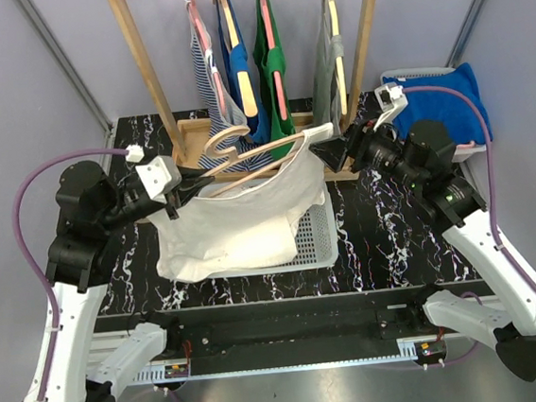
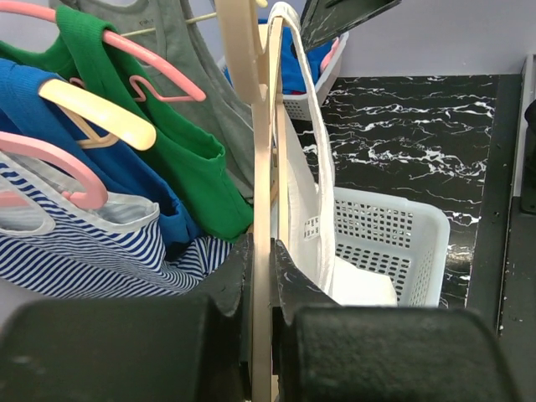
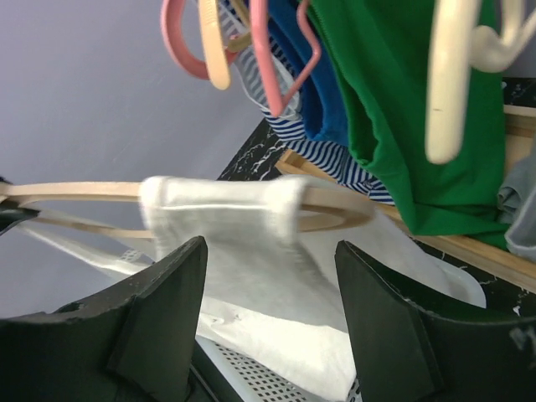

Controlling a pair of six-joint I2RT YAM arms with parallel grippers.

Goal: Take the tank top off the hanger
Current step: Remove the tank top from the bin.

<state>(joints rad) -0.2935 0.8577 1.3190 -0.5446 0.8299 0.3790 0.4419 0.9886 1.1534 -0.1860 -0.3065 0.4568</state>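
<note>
A white tank top (image 1: 241, 213) hangs from a wooden hanger (image 1: 245, 156) held level over the white basket (image 1: 321, 234). My left gripper (image 1: 174, 193) is shut on the hanger's left end; in the left wrist view its jaws (image 2: 266, 276) pinch the hanger's wood (image 2: 262, 167), with the tank top (image 2: 306, 167) draped just to the right. My right gripper (image 1: 325, 153) is at the hanger's right end. In the right wrist view it (image 3: 270, 247) is open, and the white strap (image 3: 218, 205) looped over the hanger (image 3: 75, 191) sits just beyond the gap, untouched.
A wooden rack (image 1: 146, 70) at the back holds striped (image 1: 209, 83), blue (image 1: 240, 61), green (image 1: 274, 67) and grey (image 1: 327, 72) tops on hangers. A blue cloth (image 1: 448, 98) lies in a white bin at back right. The table is black marble (image 1: 395, 236).
</note>
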